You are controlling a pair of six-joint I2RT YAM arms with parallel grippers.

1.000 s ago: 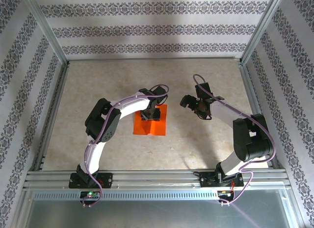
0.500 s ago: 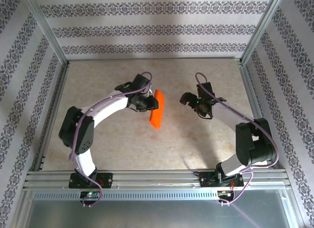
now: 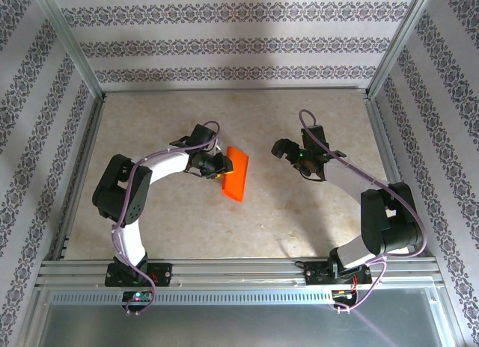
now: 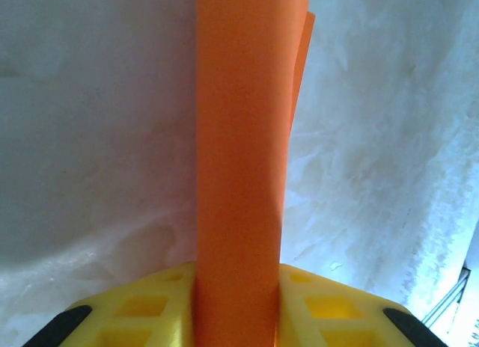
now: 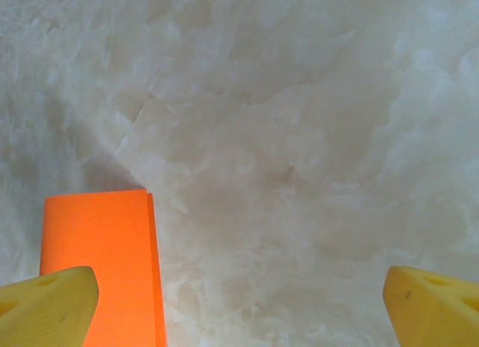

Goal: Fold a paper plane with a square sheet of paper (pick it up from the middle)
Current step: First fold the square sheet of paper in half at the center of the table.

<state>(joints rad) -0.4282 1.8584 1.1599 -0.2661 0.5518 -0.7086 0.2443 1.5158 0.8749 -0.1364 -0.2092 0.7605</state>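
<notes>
Left hand (image 3: 218,167) pinches the square sheet of paper (image 3: 235,173), doubled over mid-sheet — right hand (image 3: 288,151) gapes wide; best take the free edges squarely, layers aligned.

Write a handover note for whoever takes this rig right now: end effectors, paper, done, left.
Left end effector: shut on the square sheet of paper, pinched near its middle so the sheet is doubled over.
Right end effector: open and empty, hovering to the right of the sheet, apart from it.
Paper: held tilted, nearly edge-up, over the middle of the table, apparently off the surface.
Done: pick-up from the middle.
Left: every fold. No pointed nose or wings yet.
</notes>
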